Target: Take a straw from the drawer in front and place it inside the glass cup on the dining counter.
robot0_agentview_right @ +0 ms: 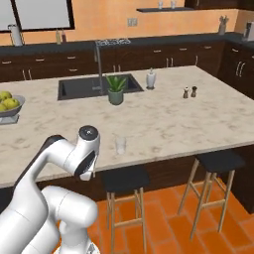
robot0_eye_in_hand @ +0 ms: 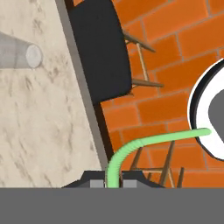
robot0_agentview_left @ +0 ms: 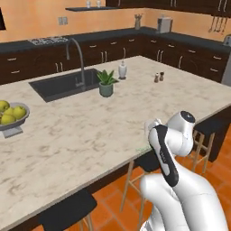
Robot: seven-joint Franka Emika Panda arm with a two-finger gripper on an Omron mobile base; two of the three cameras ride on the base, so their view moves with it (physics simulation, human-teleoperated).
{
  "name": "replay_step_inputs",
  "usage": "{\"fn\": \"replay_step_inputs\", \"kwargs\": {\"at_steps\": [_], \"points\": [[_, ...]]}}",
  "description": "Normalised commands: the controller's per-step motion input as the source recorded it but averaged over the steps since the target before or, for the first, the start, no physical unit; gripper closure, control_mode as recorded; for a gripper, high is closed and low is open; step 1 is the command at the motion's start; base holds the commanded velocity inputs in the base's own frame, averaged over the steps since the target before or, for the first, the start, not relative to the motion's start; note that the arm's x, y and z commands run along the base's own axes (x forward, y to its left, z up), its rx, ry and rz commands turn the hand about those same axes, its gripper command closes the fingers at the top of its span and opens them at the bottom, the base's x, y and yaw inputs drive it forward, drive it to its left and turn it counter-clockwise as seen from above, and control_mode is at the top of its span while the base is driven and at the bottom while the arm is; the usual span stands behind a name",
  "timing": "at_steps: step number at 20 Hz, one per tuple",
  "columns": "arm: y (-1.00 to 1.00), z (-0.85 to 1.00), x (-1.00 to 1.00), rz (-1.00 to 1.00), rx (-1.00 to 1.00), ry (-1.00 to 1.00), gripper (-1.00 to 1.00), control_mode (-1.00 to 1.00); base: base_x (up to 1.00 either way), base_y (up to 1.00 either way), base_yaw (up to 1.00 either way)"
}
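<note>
Straw (robot0_eye_in_hand: 131, 146) sits clamped in the closed tool (robot0_eye_in_hand: 112, 183), curving away beyond the dining counter (robot0_eye_in_hand: 39, 122) edge.

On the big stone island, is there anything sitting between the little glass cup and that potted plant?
No. In the right base view, bare marbled top of the dining counter runs from the glass cup to the potted plant.

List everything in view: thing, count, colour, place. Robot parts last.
dining counter: 1, beige marbled, centre
sink: 1, dark, set in counter, with grey faucet
glass cup: 1, clear, near counter's front edge
potted plant: 1, green, beside sink
soap bottle: 1, white, right of plant
shakers: 2, one white-topped, one dark-topped, counter right
fruit bowl: 1, grey, yellow-green fruit, counter left
stools: 2 in right base view, black seats, under counter
straw: 1, pale green, bent, between pincer tips
pincer: 1, dark, holding the straw
</note>
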Motion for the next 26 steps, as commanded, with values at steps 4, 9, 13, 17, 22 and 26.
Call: {"fn": "replay_step_inputs", "kwargs": {"at_steps": [4, 9, 13, 17, 22, 26], "points": [[0.00, 0.00, 0.00, 0.00, 0.00, 0.00, 1.00, 1.00, 0.76, -0.30, 0.38], [0.00, 0.00, 0.00, 0.00, 0.00, 0.00, 1.00, 1.00, 0.72, -0.02, 0.33], [-0.01, -0.34, 0.06, 0.18, -0.13, -0.10, 1.00, -1.00, 0.12, 0.00, 0.08], [-0.06, -0.21, -0.14, 0.07, -0.51, -0.09, 1.00, -1.00, 0.00, 0.00, 0.00], [-0.34, -0.02, -0.15, 0.00, -0.48, -0.11, 1.00, -1.00, 0.00, 0.00, 0.00], [-0.55, 0.17, 0.00, 0.00, -0.19, -0.20, 1.00, -1.00, 0.00, 0.00, 0.00]]}}
